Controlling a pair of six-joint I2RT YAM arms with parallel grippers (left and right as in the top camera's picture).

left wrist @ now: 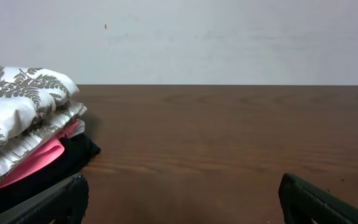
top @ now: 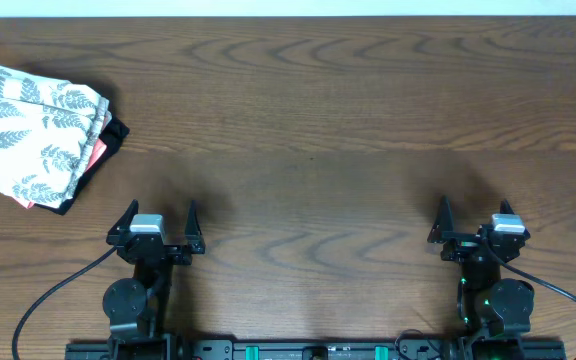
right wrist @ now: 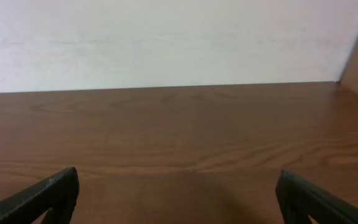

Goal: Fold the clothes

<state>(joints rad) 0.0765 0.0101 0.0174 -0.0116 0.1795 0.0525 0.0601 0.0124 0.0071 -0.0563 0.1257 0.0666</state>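
Left tool, rumpled, seemingly thin dress

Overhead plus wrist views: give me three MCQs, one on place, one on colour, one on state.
1. Where on the table does the dress lie?
A. far left
B. centre
C. far right

2. What colour is the garment right under the dress?
A. blue
B. pink
C. yellow

3. How do the left gripper and right gripper stand?
A. both open, holding nothing
B. left shut on the dress
C. right shut on the dress

Key:
1 A: the overhead view shows the folded dress at the far left edge, with the rest of the wood bare.
2 B: the left wrist view shows the pink garment between the dress and a black garment.
3 A: in every view the fingers are spread with only table between them, away from the pile.
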